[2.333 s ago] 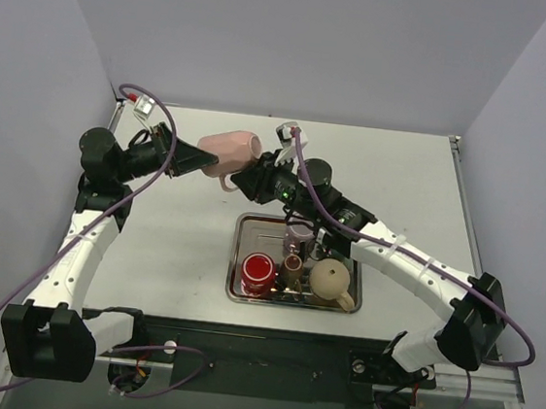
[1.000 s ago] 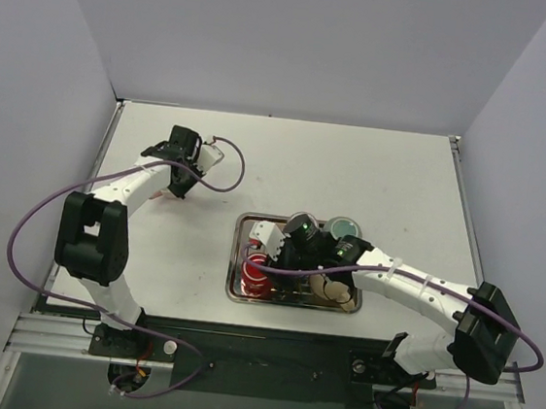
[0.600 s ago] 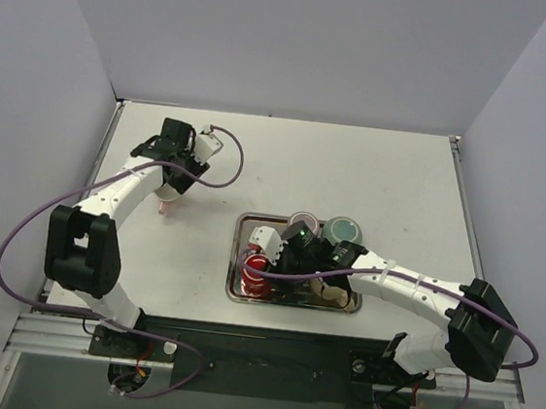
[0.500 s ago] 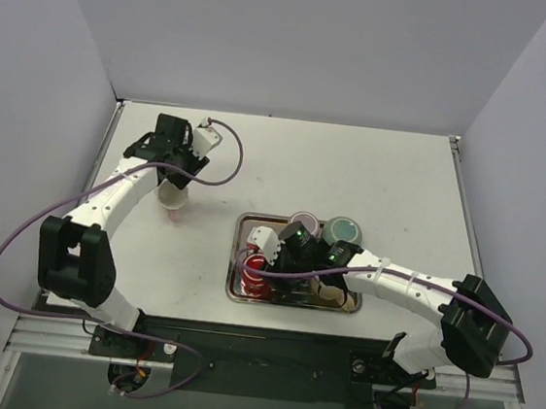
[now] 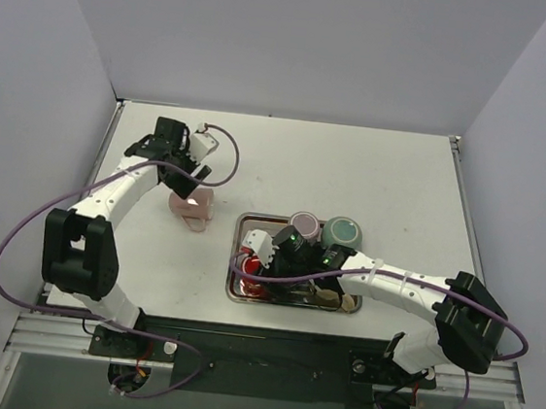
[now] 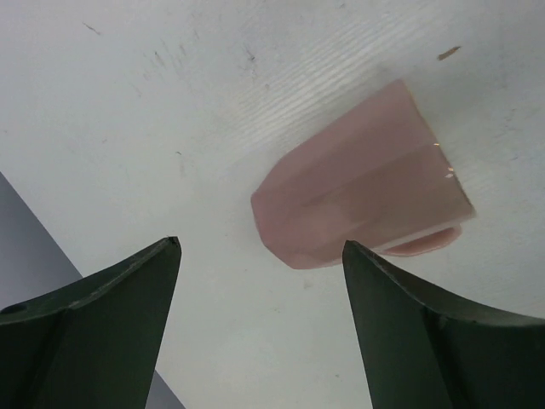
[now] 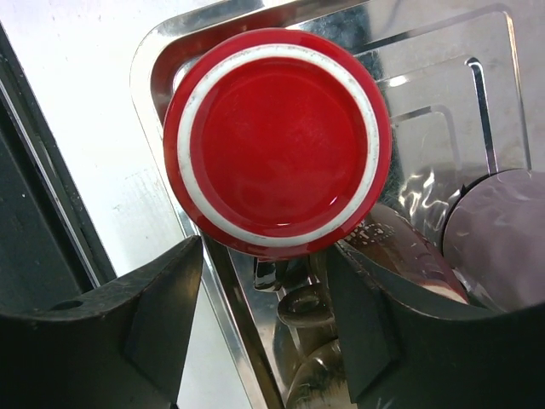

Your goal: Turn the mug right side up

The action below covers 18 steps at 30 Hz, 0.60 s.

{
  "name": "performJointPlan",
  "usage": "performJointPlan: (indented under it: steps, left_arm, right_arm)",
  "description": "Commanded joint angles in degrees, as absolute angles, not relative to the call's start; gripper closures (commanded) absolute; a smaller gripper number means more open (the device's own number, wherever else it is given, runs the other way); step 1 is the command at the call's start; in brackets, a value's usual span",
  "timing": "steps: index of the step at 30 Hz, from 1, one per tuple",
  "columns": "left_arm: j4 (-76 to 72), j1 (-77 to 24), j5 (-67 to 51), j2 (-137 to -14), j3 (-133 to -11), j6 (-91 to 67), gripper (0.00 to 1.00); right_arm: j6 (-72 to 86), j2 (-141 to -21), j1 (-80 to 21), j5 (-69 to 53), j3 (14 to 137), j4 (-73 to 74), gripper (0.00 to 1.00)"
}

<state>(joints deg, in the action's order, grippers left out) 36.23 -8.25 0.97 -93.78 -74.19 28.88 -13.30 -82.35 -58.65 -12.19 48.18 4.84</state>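
Two arms show in the top view, and neither of them holds anything. The left gripper [image 5: 182, 177] hangs just above the pink mug [image 5: 194, 206], which sits on the bare table [image 5: 403, 179], left of the metal tray [image 5: 231, 288] and apart from it. The right gripper [image 5: 260, 254] hovers low over the left part of the tray, far from the mug. I judge that the task is not near its end: the mug is set down and free, but lies on its side, and what is left is to grasp it again and turn it upright. Its mouth does not point up.

On the left wrist view, the two fingers [image 6: 111, 324] are spread wide and the mug lies beyond their tips, touching neither. It has flat facets along its side and a small handle on the lower edge. Only the outside wall shows and no opening is visible, and the mug is not upright.

On the right wrist view, the fingers are also spread, just short of a red cup [image 7: 277, 141] in the tray, without pressing it.
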Motion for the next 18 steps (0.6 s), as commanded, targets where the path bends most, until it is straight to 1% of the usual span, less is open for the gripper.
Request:
performJointPlan:
  steps: [1,2,4,5,9,13,17,18]
  left_arm:
    - [30.7,-17.5,4.1,-86.8,-72.0,26.2,0.12]
    - [30.2,-20.1,7.8,-87.8,-72.3,25.4,0.11]
    - [30.5,-23.1,10.7,-91.0,-75.2,22.3,0.1]
    - [31.1,-23.8,11.8,-92.7,-75.9,20.9,0.1]
    - [33.5,-27.4,22.6,-101.3,-80.1,20.1,0.09]
    - [31.7,-29.3,33.7,-104.9,-78.6,21.6,0.08]
    - [27.6,-31.0,40.2,-105.3,-75.2,24.8,0.16]
    - [26.9,-31.0,41.0,-106.0,-74.8,25.7,0.23]
  right_arm:
    - [-12.0,-80.8,-59.1,-11.2,48.0,4.0,0.44]
    - [-11.6,-80.9,-59.0,-11.0,48.0,4.1,0.44]
    - [-10.9,-80.9,-59.2,-10.3,47.4,3.5,0.43]
    - [-10.7,-80.7,-59.2,-10.1,47.1,2.9,0.43]
    - [-9.8,-80.1,-59.2,-9.9,45.7,1.8,0.42]
    - [-9.8,-79.4,-59.1,-9.8,44.5,1.1,0.41]
    - [-10.1,-79.5,-59.1,-9.9,44.5,0.6,0.41]
    - [-10.1,-79.7,-59.1,-9.9,44.6,0.6,0.41]
